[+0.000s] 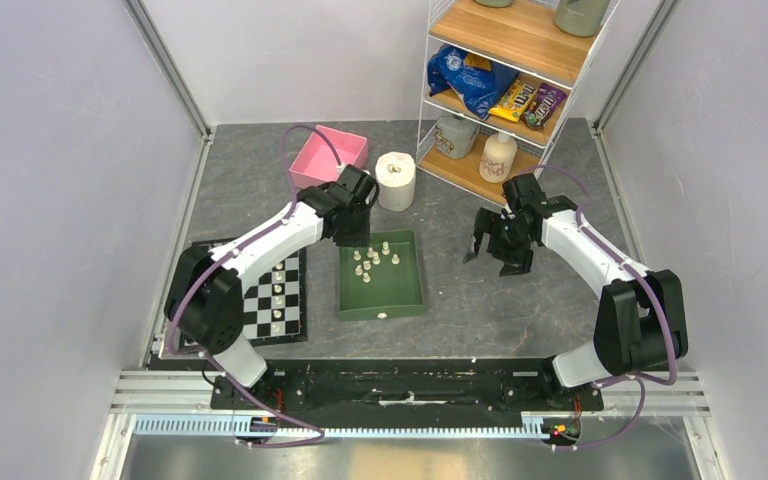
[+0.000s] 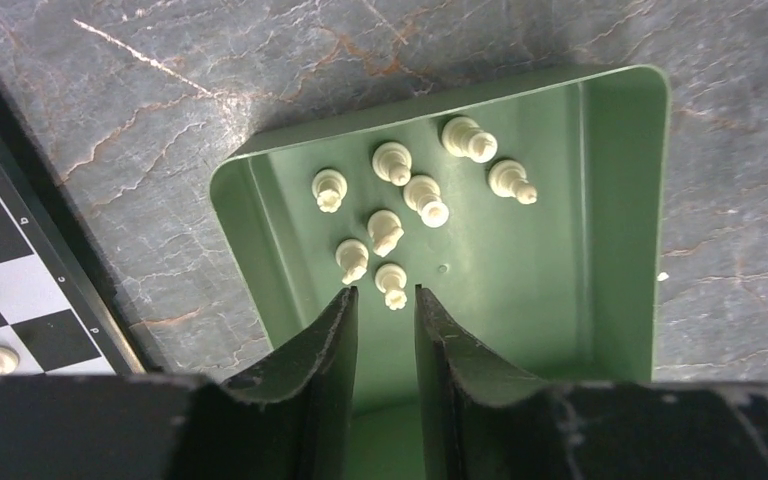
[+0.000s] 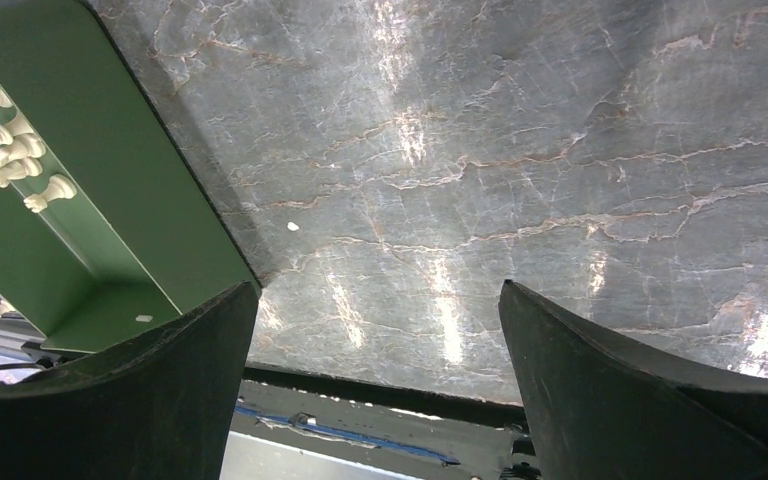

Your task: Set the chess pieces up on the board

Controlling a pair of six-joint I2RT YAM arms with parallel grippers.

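Observation:
Several cream chess pieces (image 2: 385,231) stand in the far half of the green tray (image 2: 560,290), also seen from above (image 1: 370,260). My left gripper (image 2: 387,292) hovers over the tray, jaws slightly apart and empty, tips just short of one small piece (image 2: 392,284). The checkered board (image 1: 275,295) lies left of the tray with several pieces (image 1: 278,290) in a column; its corner shows in the left wrist view (image 2: 20,270). My right gripper (image 1: 500,250) is open and empty above the bare table right of the tray (image 3: 20,240).
A pink box (image 1: 326,156) and a white paper roll (image 1: 395,180) stand behind the tray. A wire shelf (image 1: 505,90) with snacks and bottles is at the back right. One small white mark is on the tray's front wall.

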